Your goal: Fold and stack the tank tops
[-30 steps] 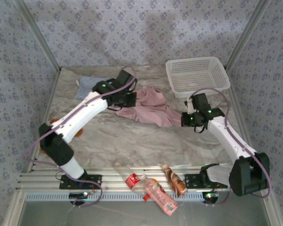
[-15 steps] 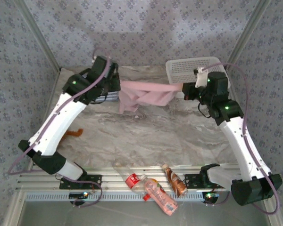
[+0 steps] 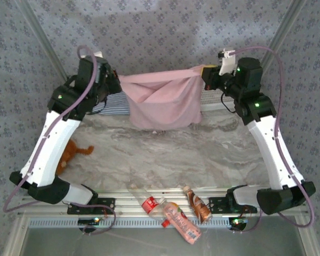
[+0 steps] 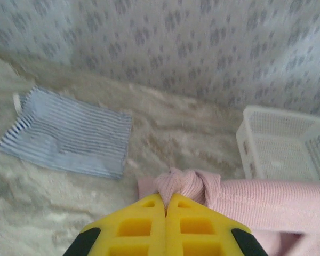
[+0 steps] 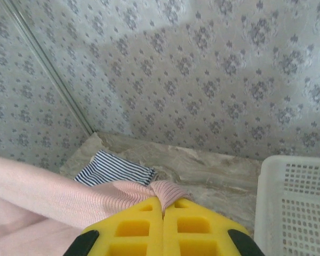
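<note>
— So, where is the pink tank top (image 3: 162,104)?
— In the air, stretched wide above the back of the table (image 3: 202,154), hanging like a sheet.
— What holds it?
— The left gripper (image 4: 165,197) is clamped on one bunched corner and the right gripper (image 5: 162,202) on the other, both with jaws pressed together on the cloth.
— And the striped tank top (image 4: 69,133)?
— Flat on the marble, back left. The white basket (image 5: 293,202) sits back right, a plush toy (image 3: 69,153) under the left arm, bottles (image 3: 170,213) on the near rail.
</note>
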`<state>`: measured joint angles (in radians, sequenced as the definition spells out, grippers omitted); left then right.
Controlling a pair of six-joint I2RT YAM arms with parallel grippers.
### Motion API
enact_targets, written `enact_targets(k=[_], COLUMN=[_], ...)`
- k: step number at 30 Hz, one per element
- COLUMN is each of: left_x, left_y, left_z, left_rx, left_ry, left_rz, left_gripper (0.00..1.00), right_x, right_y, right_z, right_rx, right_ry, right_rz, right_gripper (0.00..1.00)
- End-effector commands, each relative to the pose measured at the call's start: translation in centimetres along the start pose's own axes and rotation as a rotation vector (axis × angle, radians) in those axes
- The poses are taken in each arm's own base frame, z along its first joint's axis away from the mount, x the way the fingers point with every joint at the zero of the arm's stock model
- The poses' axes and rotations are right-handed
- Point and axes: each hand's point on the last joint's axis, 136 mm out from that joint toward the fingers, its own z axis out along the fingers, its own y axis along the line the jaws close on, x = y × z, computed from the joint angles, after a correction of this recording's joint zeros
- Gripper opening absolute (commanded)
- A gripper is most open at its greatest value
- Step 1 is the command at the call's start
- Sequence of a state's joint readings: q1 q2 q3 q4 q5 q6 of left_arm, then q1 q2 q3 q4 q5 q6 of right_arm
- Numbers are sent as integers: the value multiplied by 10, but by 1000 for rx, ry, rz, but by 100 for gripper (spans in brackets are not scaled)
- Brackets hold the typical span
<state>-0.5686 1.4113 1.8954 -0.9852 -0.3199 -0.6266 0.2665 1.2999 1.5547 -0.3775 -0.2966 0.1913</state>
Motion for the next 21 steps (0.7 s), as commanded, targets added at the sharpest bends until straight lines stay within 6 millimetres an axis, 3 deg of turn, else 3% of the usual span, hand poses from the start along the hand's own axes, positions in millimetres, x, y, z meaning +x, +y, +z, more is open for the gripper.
enact_targets(k=[1, 3, 6, 9, 12, 14, 17, 21], left_x=[50, 80, 102, 89, 70, 69, 95, 159], left_y=[1, 12, 28, 30, 37, 43, 49, 57], left_z=[25, 38, 43, 34, 24, 23, 30, 40], left_rx=[37, 27, -1, 8, -10, -10, 1, 7], left_ry=[154, 216, 248, 199, 162, 170, 253, 363], left_rz=[-78, -127, -160, -160, -164, -192, -246, -346], left_gripper=[0, 0, 0, 0, 0, 0, 0, 0], right_x=[7, 27, 45, 39, 18, 10, 27, 84], right_y=[3, 0, 4, 16, 31, 38, 42, 39], right_z=[9, 16, 20, 16, 6, 0, -1, -5], right_rx=[-18, -15, -36, -71, -116, -139, -158, -151], right_ry=[20, 81, 118, 95, 26, 12, 77, 208], right_rz=[7, 34, 46, 17, -27, -42, -44, 32], right_gripper=[2, 2, 2, 2, 2, 2, 2, 2])
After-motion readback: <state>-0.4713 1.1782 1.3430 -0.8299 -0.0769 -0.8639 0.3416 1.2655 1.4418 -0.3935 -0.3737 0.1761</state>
